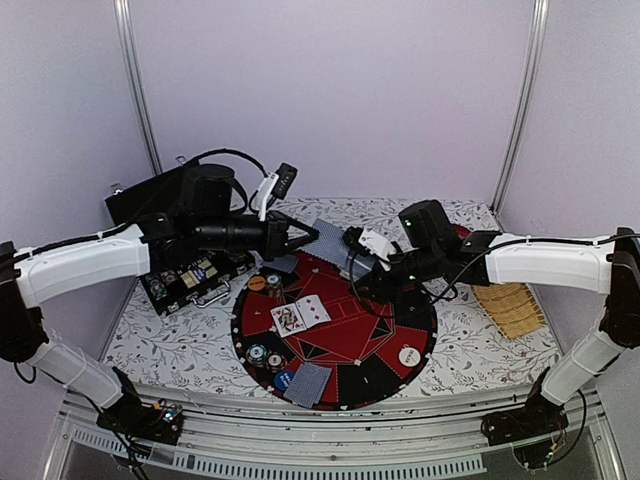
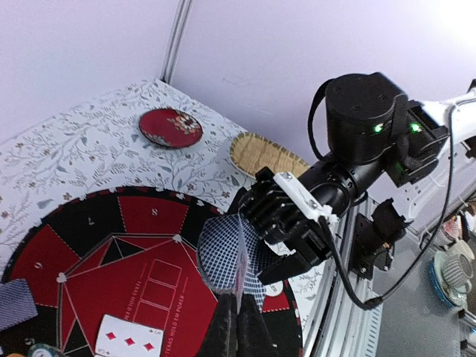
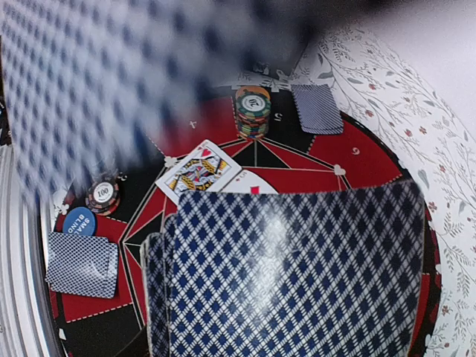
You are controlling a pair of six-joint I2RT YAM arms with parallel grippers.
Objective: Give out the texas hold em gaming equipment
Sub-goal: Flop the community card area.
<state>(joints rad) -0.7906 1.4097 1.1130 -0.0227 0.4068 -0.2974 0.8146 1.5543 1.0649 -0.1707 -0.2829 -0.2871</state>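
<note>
Over the far side of the round red-and-black poker mat [image 1: 345, 335], my left gripper [image 1: 303, 240] [image 2: 238, 316] is shut on the edge of one blue-backed playing card [image 2: 220, 253]. That card stands against the deck [image 3: 297, 275], which my right gripper [image 1: 358, 262] is shut on; the deck hides its fingers in the right wrist view. Two face-up cards [image 1: 300, 315] lie at the mat's centre. Face-down cards [image 1: 308, 383] lie at the near rim beside a blue disc [image 3: 79, 223] and striped chips [image 1: 258, 355]. More face-down cards [image 3: 317, 108] and a chip stack [image 3: 253, 111] sit on the far left rim.
A black case [image 1: 195, 275] with chips stands open at the back left. The dark red plate [image 2: 171, 126] and the straw slatted mat [image 1: 510, 308] lie to the right of the mat. A white disc [image 1: 409, 355] and an orange disc [image 1: 257, 283] rest on the mat's rim.
</note>
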